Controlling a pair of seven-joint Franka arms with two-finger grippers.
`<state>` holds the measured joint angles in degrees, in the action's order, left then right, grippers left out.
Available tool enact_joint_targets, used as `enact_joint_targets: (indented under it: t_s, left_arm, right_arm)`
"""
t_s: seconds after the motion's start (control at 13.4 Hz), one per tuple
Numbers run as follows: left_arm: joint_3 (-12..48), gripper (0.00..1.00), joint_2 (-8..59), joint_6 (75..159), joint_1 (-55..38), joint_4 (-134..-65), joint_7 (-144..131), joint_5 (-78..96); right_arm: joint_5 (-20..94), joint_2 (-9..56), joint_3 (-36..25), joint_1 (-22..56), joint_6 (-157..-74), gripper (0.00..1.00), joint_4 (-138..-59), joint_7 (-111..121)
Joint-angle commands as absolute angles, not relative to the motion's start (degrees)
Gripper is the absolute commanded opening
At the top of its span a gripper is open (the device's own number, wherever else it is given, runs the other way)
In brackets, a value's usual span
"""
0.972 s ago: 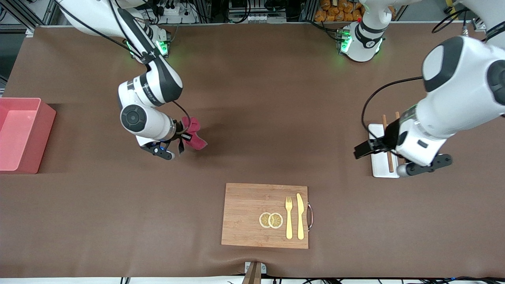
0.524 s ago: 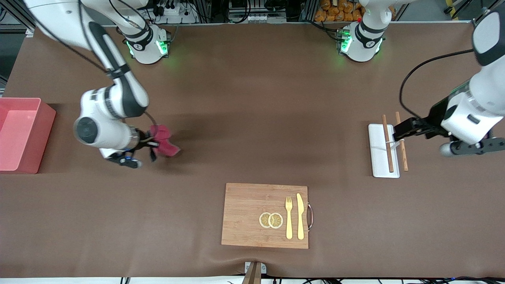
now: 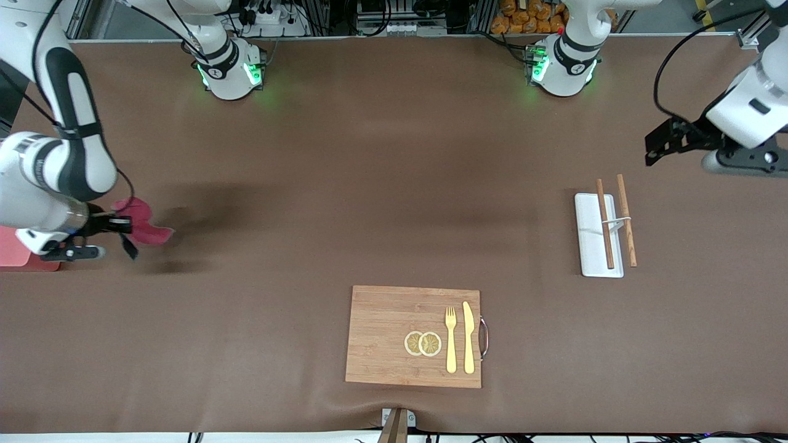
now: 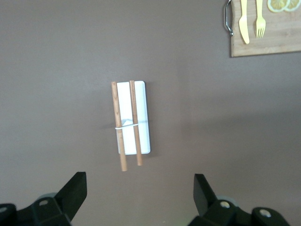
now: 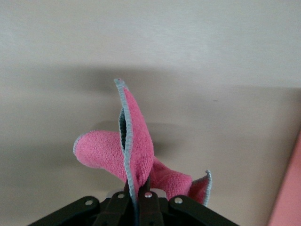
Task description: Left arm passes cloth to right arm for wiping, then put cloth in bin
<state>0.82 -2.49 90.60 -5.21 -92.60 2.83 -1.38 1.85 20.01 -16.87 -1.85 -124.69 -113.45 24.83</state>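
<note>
My right gripper point(image 3: 120, 224) is shut on the crimson-pink cloth point(image 3: 143, 223) and holds it above the table beside the pink bin point(image 3: 11, 254); only a corner of the bin shows under the right arm. In the right wrist view the cloth point(image 5: 134, 150) hangs bunched from the closed fingers, and the bin's wall point(image 5: 288, 193) shows at the edge. My left gripper point(image 3: 654, 144) is open and empty, up in the air at the left arm's end of the table. In the left wrist view its fingertips point(image 4: 75, 188) stand wide apart over bare table.
A white tray point(image 3: 593, 235) with two wooden chopsticks point(image 3: 605, 224) lies toward the left arm's end; it also shows in the left wrist view point(image 4: 143, 117). A wooden cutting board point(image 3: 385, 335) with lemon slices point(image 3: 423, 343), a fork and a knife lies near the front camera.
My right gripper has carried the cloth toward the bin at the right arm's end. My left arm has drawn back from over the white tray toward its table end.
</note>
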Motion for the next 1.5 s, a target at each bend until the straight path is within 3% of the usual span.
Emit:
enact_joint_targets:
  t_s: [0.0,0.52,0.75,1.2,1.42]
  left_arm:
    - [-0.61,1.0,-3.78,88.08,-6.5,-93.43,6.76,-3.08]
    - [-2.81,1.0,-2.81,84.99,-8.35,-89.39,5.8,-2.11]
    - [-2.73,1.0,-2.38,82.27,-7.74,-87.28,3.25,-1.93]
    - [-2.37,1.0,-1.93,82.18,-6.33,-87.89,0.09,0.26]
    - [-0.63,1.0,-0.28,85.07,-7.99,-88.07,-1.84,0.8]
  right_arm:
    - [0.09,22.06,-18.19,-1.41,-124.89,0.0,-111.88,27.25]
    - [1.05,23.11,-17.14,5.43,-121.91,0.0,-112.5,12.61]
    - [5.26,22.24,-9.09,6.77,-116.65,0.0,-112.15,-1.88]
    - [9.14,22.06,8.76,6.86,-118.12,0.0,-112.06,-32.3]
    - [9.14,21.97,11.16,6.5,-118.13,0.0,-111.36,-35.77]
